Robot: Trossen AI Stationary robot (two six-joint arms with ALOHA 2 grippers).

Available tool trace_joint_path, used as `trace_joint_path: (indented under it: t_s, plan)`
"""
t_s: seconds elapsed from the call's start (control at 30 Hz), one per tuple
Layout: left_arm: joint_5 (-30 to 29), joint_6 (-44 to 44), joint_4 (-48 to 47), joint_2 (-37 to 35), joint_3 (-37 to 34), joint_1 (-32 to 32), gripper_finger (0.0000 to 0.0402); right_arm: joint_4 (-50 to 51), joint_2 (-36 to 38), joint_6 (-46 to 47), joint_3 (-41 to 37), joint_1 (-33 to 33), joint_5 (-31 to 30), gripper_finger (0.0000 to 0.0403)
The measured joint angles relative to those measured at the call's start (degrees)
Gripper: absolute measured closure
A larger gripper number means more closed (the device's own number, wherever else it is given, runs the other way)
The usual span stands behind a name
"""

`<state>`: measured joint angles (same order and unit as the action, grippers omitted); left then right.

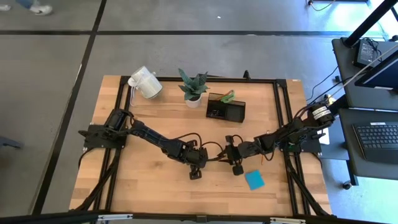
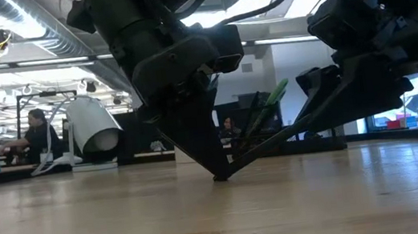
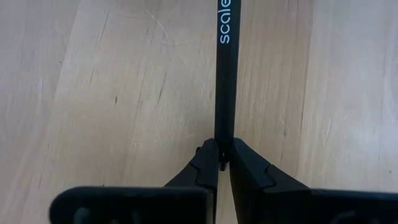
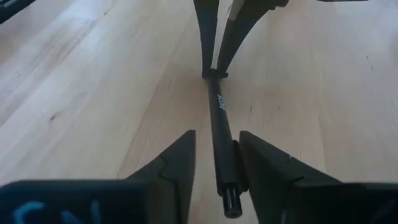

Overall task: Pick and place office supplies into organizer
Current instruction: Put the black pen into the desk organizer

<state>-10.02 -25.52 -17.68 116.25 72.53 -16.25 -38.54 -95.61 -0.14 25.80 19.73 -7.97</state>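
A black pen [image 1: 216,163] with white lettering [image 3: 224,25] spans between my two grippers near the table's middle. In the low view it slants [image 2: 269,143], with its low end at my left gripper [image 2: 220,172]. My left gripper [image 3: 224,152] is shut on that end. My right gripper [image 4: 217,134] is open, with its fingers on either side of the pen's other end [image 4: 227,196]. The blue sticky-note pad [image 1: 254,180] lies flat near the right gripper [image 1: 237,168]. The black organizer [image 1: 226,109] stands toward the far edge with green-handled scissors [image 1: 229,95] sticking out. My left gripper pinches the pen's end [image 3: 223,140] between its two fingertips, coming from above and pointing down. The pen runs away from the fingers, its held end low at the table [image 2: 223,176] and its other end raised. My right gripper touches the pen only with the inner side of one finger [image 4: 239,163], near the pen's raised end. The other finger [image 4: 183,155] stands apart from it.
A white desk lamp stands at the far left. A potted spiky plant [image 1: 194,87] stands just left of the organizer. Bare wood [image 1: 149,180] lies in front of the left arm. People sit in the room beyond [image 2: 33,136].
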Motion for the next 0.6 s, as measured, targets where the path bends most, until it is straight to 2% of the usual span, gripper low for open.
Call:
trace_joint_path:
  t_s: [0.33, 0.6]
  plan:
    - [-0.13, 0.11, -0.04, -0.04, 0.0, -0.07, 0.0384, 0.17, -0.01, -0.07, 0.0, 0.01, 0.15, 0.0355]
    - [1.73, -0.21, -1.57, -0.93, -0.03, -0.04, 0.0291, 0.37, 0.1, 0.07, 0.0, -0.06, -0.09, 0.0355]
